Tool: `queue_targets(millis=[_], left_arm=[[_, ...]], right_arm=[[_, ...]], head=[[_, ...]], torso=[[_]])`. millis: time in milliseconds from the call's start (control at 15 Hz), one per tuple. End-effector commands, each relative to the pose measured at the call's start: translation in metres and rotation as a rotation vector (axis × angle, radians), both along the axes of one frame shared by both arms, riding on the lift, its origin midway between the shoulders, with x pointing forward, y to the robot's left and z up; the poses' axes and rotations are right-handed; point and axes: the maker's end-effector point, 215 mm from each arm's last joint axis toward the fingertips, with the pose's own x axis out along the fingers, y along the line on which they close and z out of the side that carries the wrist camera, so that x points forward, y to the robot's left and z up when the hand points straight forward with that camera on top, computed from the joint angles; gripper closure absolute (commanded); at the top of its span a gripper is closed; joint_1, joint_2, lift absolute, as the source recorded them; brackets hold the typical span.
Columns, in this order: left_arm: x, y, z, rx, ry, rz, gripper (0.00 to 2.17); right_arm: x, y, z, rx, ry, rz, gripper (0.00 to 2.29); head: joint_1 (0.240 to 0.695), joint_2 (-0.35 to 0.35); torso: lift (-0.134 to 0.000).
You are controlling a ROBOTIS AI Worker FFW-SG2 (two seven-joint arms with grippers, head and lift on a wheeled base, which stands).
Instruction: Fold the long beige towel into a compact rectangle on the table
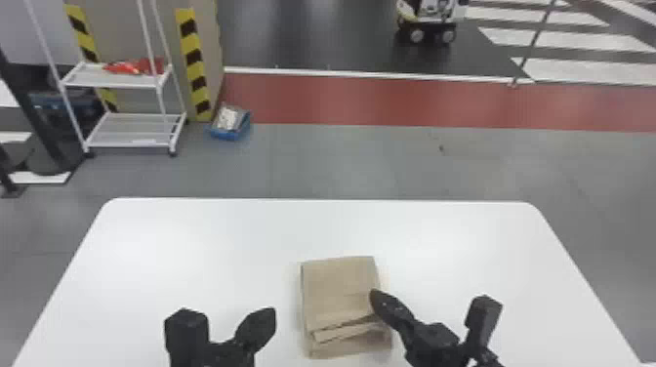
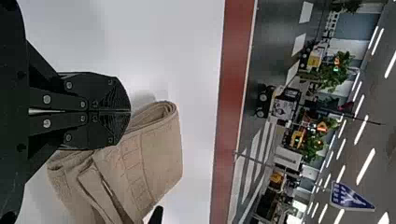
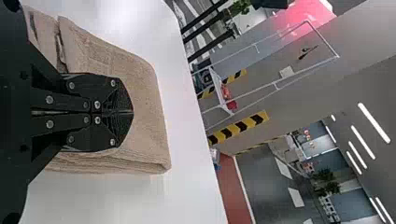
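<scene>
The beige towel point(image 1: 339, 293) lies folded into a layered rectangular stack near the table's middle, its near end showing uneven, stepped layers. My left gripper point(image 1: 266, 317) is to the left of the towel, apart from it. At the stack's right edge is my right gripper point(image 1: 377, 298); whether it touches the cloth I cannot tell. In the left wrist view, the left gripper point(image 2: 129, 112) is shut with nothing between its fingers, and the towel point(image 2: 156, 156) shows rolled-looking folds beyond. The right wrist view has the right gripper point(image 3: 131, 112) shut in front of the towel point(image 3: 144, 93).
The white table point(image 1: 195, 244) surrounds the towel, with rounded far corners. Beyond it on the floor stand a white shelf cart point(image 1: 134, 131) and a blue bin point(image 1: 230, 122) at the left, and a wheeled machine point(image 1: 432, 19) farther back.
</scene>
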Motion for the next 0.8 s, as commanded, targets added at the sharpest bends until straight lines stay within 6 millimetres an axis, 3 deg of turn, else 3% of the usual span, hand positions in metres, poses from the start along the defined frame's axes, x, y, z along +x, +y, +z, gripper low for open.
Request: queue_targets(millis=[0,533,733], left_arm=[[-0.001,-0.001,0.0,0.002,-0.001,-0.004,1.83],[-0.005,-0.007,0.004,-0.003,-0.004,-0.011,1.83],[-0.005,-0.012,0.005,-0.007,-0.006,-0.017,1.83]], right_arm=[[-0.01,-0.002,-0.001,0.006,0.013,-0.002,1.65],[-0.036,-0.016,-0.015,0.04,0.061,-0.011,1.65],[-0.042,-0.026,-0.03,0.028,0.076,-0.031,1.65]], head=[[0.695,-0.096],[0.695,-0.116],[0.695,-0.134]], torso=[[0.0],[0.0],[0.0]])
